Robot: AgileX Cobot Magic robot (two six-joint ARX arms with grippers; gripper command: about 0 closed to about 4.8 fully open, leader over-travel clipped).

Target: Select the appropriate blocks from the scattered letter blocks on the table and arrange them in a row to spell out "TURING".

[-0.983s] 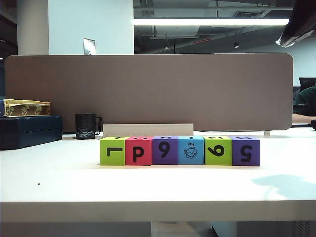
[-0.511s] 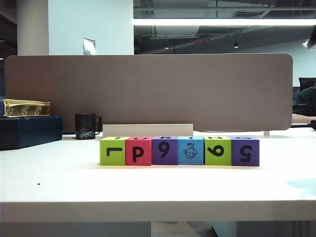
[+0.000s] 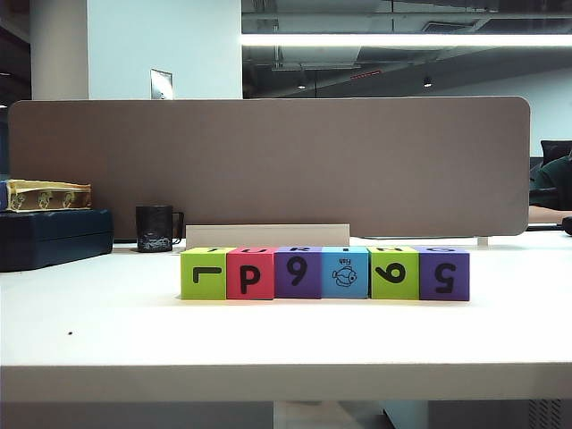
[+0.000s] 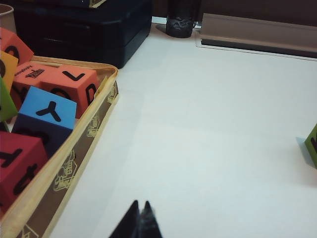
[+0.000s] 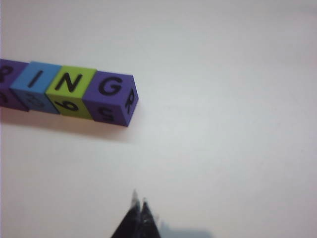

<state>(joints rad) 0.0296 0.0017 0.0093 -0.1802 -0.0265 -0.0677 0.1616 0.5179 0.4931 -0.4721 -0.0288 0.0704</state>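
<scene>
Bare table [image 3: 98, 331] around the block row [image 3: 324, 273]; divider panel [image 3: 268, 165] behind

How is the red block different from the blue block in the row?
The red block shows a black letter P on its front, while the blue block shows a little fish picture. The red block is second from the left end of the row; the blue block is fourth, with a purple block between them. Both are same-sized cubes sitting flat on the white table.

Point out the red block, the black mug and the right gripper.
red block [image 3: 250, 273]: exterior view, front face.
black mug [image 3: 155, 229]: exterior view, side wall.
right gripper [image 5: 138, 208]: right wrist view, between the shut fingertips.
</scene>
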